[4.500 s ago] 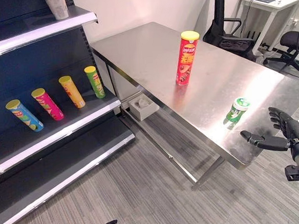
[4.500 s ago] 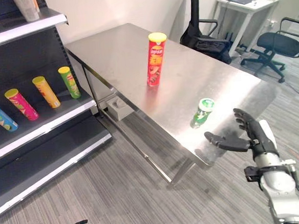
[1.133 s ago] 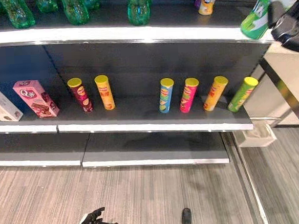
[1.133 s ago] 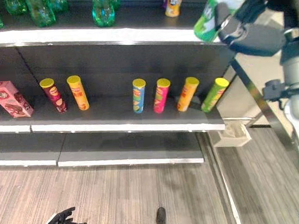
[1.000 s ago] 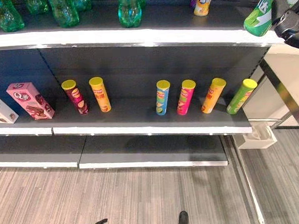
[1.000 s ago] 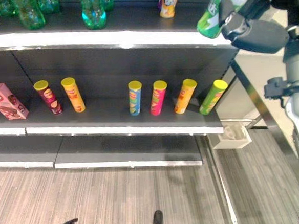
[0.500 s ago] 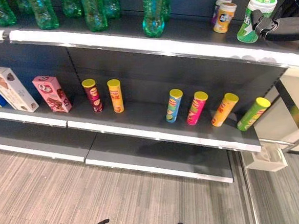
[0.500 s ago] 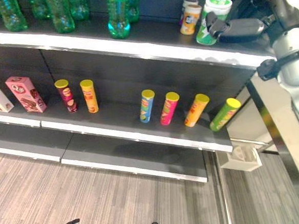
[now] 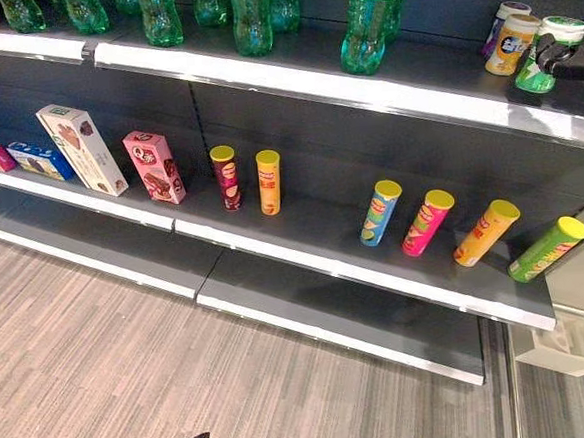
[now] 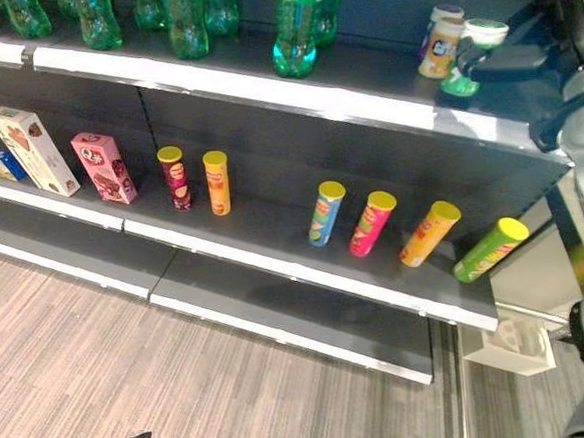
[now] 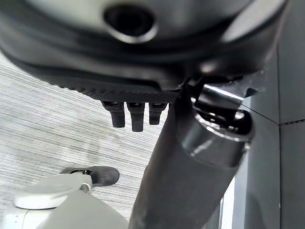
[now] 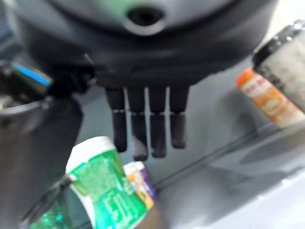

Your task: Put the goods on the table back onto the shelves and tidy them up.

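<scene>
In the left eye view, the green canister (image 9: 537, 60) is now held just above the top shelf (image 9: 383, 90), just beside the orange cup (image 9: 509, 45); half a second ago it was a little nearer the edge.

In the right eye view, the right hand (image 10: 521, 60) is touching it at its right.

In the right wrist view, the straight fingers (image 12: 143, 125) are still holding it, but releasing seems near.

The left hand (image 11: 136, 112), open, is hanging empty.
</scene>
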Controlling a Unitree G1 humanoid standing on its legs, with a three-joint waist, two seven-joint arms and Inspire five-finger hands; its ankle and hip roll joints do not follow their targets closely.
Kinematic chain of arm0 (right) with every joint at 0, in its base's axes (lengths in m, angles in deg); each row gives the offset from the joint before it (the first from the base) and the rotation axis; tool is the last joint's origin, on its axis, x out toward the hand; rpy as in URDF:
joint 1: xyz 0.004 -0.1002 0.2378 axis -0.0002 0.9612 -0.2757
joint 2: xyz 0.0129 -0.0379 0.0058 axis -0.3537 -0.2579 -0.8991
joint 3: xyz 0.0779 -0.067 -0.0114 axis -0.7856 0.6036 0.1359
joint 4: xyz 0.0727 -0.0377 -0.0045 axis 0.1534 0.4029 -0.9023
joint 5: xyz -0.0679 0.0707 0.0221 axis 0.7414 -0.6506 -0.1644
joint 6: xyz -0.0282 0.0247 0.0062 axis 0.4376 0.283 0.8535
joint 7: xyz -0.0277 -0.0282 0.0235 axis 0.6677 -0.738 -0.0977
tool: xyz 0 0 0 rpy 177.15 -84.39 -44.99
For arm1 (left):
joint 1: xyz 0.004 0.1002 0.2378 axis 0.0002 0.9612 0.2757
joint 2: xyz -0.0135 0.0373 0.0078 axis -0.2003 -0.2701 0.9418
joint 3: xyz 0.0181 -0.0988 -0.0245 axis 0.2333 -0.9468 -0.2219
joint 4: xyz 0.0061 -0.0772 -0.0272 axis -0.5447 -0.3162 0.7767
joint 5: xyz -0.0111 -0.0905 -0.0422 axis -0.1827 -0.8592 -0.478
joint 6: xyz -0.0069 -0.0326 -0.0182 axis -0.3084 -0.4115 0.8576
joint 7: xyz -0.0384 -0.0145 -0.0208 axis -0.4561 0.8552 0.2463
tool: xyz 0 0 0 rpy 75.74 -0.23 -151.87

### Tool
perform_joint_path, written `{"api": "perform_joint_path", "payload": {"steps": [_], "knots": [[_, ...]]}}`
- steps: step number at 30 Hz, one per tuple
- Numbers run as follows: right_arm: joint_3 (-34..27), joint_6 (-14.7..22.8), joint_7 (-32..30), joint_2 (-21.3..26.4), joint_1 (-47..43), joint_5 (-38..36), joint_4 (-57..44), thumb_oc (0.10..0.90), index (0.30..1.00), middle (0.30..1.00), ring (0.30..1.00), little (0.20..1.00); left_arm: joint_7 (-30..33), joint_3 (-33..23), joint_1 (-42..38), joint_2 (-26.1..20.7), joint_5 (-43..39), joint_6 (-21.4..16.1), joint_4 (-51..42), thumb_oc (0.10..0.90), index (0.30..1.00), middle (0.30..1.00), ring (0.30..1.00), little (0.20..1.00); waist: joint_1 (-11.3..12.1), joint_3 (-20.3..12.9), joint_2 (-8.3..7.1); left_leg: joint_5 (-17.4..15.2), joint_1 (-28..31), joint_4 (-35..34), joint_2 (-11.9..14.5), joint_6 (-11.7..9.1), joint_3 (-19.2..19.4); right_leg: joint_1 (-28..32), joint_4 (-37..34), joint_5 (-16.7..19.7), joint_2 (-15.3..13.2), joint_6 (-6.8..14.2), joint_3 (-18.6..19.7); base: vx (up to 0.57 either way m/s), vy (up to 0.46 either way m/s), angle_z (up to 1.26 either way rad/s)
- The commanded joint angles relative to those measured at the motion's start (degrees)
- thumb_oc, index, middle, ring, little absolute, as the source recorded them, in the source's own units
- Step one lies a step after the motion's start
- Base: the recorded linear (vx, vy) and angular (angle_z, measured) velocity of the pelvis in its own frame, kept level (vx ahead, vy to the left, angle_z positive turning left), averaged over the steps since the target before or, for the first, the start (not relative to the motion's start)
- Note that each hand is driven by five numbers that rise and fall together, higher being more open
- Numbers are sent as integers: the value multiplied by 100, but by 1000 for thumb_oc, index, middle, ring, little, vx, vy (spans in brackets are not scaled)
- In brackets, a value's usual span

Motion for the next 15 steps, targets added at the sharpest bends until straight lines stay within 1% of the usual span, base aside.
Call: {"api": "perform_joint_path", "payload": {"steps": [1,5,15], "knots": [[474,166,-220,149,-1492,108,26,400,300,300,300,300,101,302,-215,-406,-50,-229,21,800,900,900,900,900,27,-266,-293,-168,-122,17,252,-308,442,547,65,-801,-199,466,49,0,0,0],[546,161,-212,82,-1580,151,176,400,300,300,300,300,121,332,-239,-393,-47,-237,38,800,900,900,900,900,26,-263,-288,-173,-135,17,259,-309,411,558,64,-823,-193,457,23,10,-6,2],[450,193,-200,-74,-1480,67,165,400,300,300,300,300,120,381,-222,-339,-29,-244,44,800,900,900,900,900,34,-268,-310,-229,-72,17,267,-303,441,608,62,-848,-175,454,19,3,-1,1]]}}
